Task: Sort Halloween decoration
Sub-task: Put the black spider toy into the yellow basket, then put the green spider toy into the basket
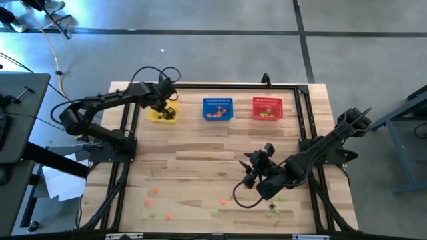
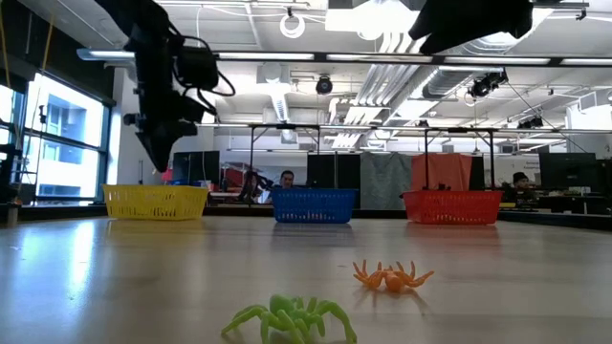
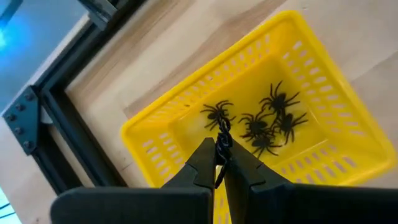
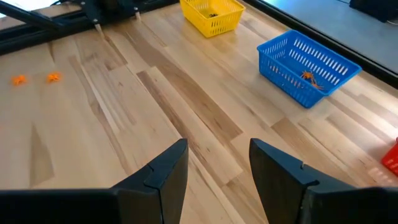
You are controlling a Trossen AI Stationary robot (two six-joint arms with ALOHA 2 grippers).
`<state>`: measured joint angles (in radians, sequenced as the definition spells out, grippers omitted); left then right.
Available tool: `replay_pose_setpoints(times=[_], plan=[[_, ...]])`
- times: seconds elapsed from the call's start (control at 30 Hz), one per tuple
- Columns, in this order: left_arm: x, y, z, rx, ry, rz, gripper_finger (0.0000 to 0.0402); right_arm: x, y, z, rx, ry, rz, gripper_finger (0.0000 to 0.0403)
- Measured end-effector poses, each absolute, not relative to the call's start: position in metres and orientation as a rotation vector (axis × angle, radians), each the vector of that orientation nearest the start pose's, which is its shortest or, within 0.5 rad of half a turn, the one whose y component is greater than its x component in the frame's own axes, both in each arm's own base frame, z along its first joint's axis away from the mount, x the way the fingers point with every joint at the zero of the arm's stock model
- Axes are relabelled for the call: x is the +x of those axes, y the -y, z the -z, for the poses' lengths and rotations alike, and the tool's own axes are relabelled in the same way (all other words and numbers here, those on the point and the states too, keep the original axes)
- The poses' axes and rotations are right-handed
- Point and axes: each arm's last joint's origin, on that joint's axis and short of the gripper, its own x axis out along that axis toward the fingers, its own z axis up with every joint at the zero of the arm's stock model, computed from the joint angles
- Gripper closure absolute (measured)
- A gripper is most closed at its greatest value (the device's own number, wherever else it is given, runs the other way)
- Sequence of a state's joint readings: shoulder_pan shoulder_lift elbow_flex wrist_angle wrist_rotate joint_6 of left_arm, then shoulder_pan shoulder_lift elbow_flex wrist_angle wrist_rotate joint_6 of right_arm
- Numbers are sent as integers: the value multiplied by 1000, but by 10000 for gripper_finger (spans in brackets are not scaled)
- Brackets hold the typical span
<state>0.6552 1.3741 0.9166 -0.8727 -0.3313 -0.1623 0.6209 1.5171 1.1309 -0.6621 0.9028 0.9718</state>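
Wooden bench: only the left wrist view shows the left pincer clenched on a black spider above the yellow basket; right pincer gapes, released.

Both arms are dark, nearly black, built of slim tubular links with bulkier rounded joints. Black cables loop loosely off the left arm near its wrist, and another black cable curls out beside the right arm. The left gripper has two matte black fingers tapering to narrow tips. The right gripper carries broad, flat-faced black fingers with angular, chamfered edges.
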Motion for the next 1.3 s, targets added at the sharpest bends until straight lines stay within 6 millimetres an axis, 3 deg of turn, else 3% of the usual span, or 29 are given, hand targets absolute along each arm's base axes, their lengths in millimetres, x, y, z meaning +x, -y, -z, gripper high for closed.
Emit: replay_pose_setpoints(times=[0.23, 0.47, 0.97, 1.17, 1.3], plan=[[188, -157, -201, -353, -1343, -937, 401, 257, -156, -253, 210, -543, 576, 238], [197, -159, -203, -308, -1261, -954, 399, 257, -156, -253, 209, -543, 576, 238], [197, -155, -202, -322, -1295, -868, 287, 257, -156, -253, 203, -545, 575, 238], [197, -152, -205, -316, -1288, -856, 279, 257, -156, -254, 220, -548, 574, 238], [202, -137, -218, -331, -1227, -757, 284, 260, -161, -266, 253, -600, 496, 238]])
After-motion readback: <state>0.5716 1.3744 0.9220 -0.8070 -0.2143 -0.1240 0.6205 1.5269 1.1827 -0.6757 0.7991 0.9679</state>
